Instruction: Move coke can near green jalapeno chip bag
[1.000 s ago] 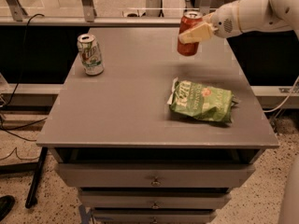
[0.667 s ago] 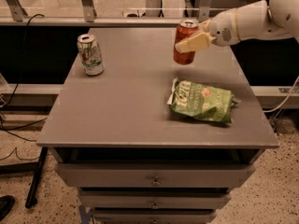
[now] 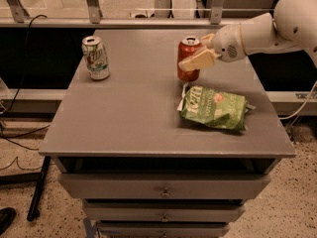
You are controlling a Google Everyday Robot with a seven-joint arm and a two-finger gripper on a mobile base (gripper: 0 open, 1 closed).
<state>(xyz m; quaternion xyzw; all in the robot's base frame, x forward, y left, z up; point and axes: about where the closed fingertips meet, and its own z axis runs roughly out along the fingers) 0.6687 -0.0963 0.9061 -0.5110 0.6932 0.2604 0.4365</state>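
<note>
Gripper [image 3: 194,53] is opening around the coke can [image 3: 188,51], set upright at 11 o'clock of the green jalapeno chip bag [image 3: 215,108], just beside it. Risk: a skewed release topples the can onto the bag's crinkled edge.

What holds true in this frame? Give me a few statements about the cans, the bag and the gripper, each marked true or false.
1. The gripper is opening around the coke can. True.
2. The coke can is to the left of the white-and-green can. False: it is to that can's right, just behind the green jalapeno chip bag.
3. The green jalapeno chip bag lies flat on the table, on its right side. True.
4. The white-and-green can lies tipped on its side. False: it stands upright at the table's back left.
</note>
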